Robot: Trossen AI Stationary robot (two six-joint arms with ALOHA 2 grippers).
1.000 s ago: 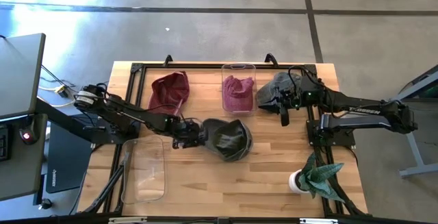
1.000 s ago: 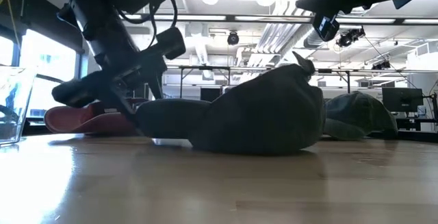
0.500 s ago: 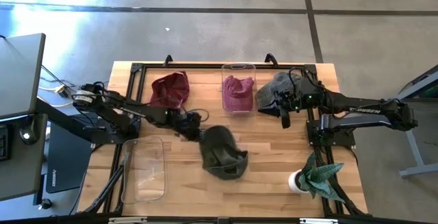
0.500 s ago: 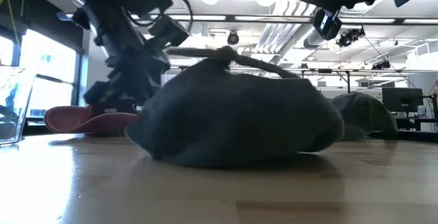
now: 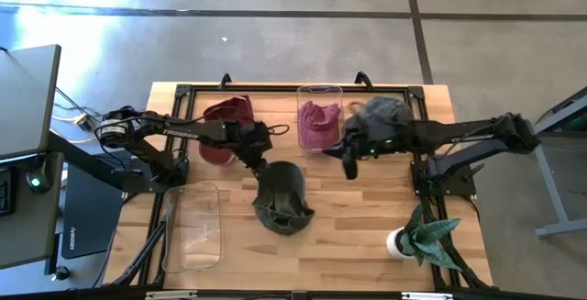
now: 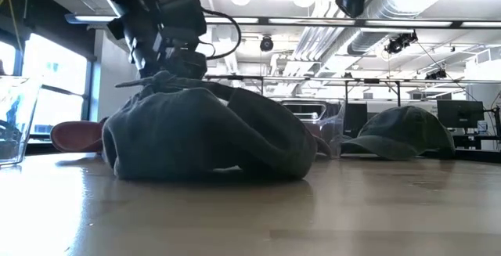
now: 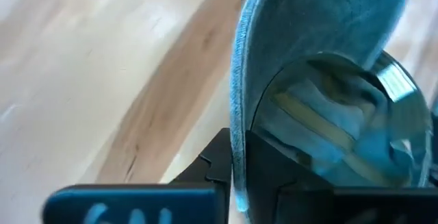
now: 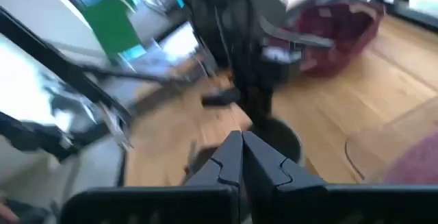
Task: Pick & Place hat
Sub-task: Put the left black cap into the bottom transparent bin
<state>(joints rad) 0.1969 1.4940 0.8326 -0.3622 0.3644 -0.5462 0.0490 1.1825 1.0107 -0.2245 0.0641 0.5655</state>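
A dark green hat (image 5: 280, 199) lies in the middle of the table, its crown on the wood (image 6: 207, 142). My left gripper (image 5: 260, 158) stands at the hat's far end, shut on its edge, and shows above it in the low view (image 6: 168, 48). My right gripper (image 5: 348, 164) hangs shut with nothing in it, above the table right of centre. A red hat (image 5: 225, 121) lies at the far left. A maroon hat sits in a clear bin (image 5: 318, 121). A grey-green hat (image 5: 381, 112) lies at the far right. My left gripper pinches the hat's edge (image 7: 236, 152) between its two fingers, at the hat's far end. The fingers slant down from the table's far left. The held edge is raised (image 6: 156, 80); the rest of the hat rests on the table.
A clear empty container (image 5: 194, 227) stands at the near left. A small potted plant (image 5: 422, 236) stands at the near right. Bare wood lies between them, in front of the dark hat. A black frame (image 5: 275, 87) runs along the far edge.
My left gripper has taken hold of the dark hat's edge, rolled, and gone toward the far edge. The hat has turned about: its crown has swung toward the near-left while the held end has risen. My right gripper has left the grey-green hat, going toward the table's left and up.
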